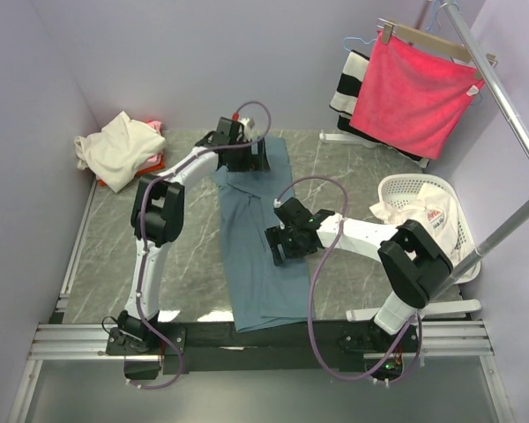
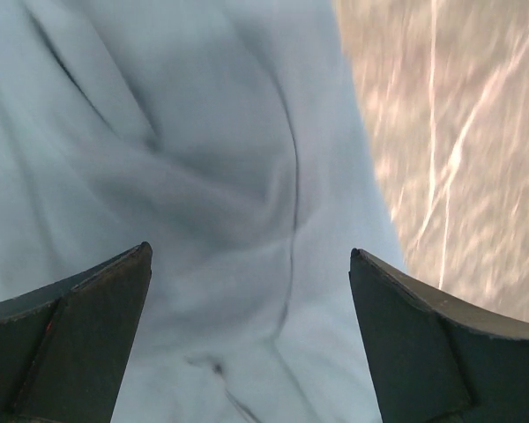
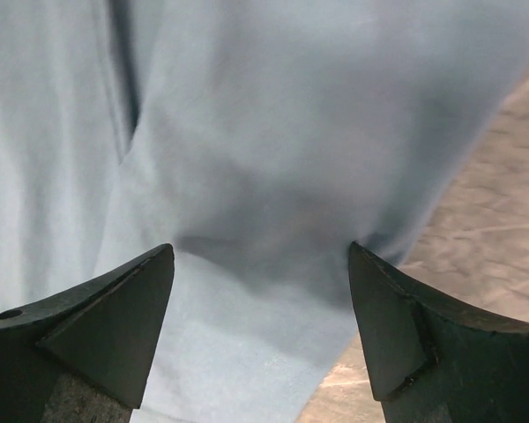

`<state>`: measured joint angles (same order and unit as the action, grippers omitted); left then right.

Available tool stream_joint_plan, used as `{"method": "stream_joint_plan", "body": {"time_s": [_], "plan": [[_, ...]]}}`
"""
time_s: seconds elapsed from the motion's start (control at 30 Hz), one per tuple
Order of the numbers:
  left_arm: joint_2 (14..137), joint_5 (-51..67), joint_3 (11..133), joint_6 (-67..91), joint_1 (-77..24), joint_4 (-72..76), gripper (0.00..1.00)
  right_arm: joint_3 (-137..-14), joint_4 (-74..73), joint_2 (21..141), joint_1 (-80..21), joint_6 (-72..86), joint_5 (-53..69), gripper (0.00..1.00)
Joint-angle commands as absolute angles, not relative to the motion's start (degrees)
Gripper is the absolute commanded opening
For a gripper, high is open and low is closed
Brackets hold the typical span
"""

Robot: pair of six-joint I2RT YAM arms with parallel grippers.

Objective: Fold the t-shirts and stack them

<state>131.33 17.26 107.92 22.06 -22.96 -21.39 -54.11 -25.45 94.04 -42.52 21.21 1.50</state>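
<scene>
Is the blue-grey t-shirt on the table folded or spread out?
Partly folded: the blue-grey t-shirt lies as a long narrow strip with its sides turned in, not folded crosswise yet.

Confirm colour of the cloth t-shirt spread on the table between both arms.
Plain dusty blue-grey cloth t-shirt, no print visible; clearest in the top external view.

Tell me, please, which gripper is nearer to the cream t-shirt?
Left. The left gripper is over the blue-grey t-shirt's far end, right of the cream t-shirt; the right gripper, over the blue-grey shirt's middle, is farther.
</scene>
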Motion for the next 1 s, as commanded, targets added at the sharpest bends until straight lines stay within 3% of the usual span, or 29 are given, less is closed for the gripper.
{"method": "stream_joint_plan", "body": {"time_s": [0.0, 0.13, 0.5, 0.97], "plan": [[132.0, 16.0, 113.7, 20.5, -19.2, -22.8, 0.99, -55.3, -27.1, 94.7, -45.0, 18.8, 6.9, 0.86], [125.4, 15.3, 105.0, 21.4, -17.1, -15.5, 0.99, -54.5, -26.2, 95.0, -45.9, 19.2, 7.1, 0.86], [128.7, 14.1, 105.4, 19.7, -12.0, -16.3, 0.99, -55.5, -24.9, 97.9, -46.3, 19.3, 9.8, 0.86], [154.1, 22.3, 138.6, 15.6, -7.4, -29.2, 0.99, -47.5, -26.0, 96.5, -49.8, 20.6, 15.6, 0.86]]}}
